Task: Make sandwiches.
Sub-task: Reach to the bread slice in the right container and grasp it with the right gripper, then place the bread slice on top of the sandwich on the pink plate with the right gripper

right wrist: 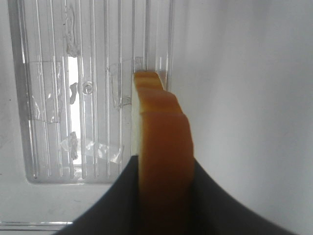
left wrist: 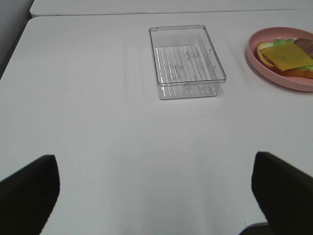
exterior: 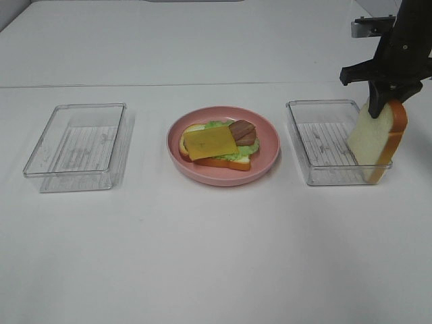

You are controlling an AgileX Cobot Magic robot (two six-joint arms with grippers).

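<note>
Bread slice (exterior: pixel 376 140) pinched edgewise in right gripper (exterior: pixel 382 102), hanging over right tray (exterior: pixel 305 135).
Open sandwich (exterior: pixel 216 144) awaits its top; left gripper (left wrist: pixel 151 188) idle, spread wide.

You get bright, even overhead light, soft faint shadows, and blurred gripper fingers (left wrist: pixel 29 191) close to the wrist lenses.
</note>
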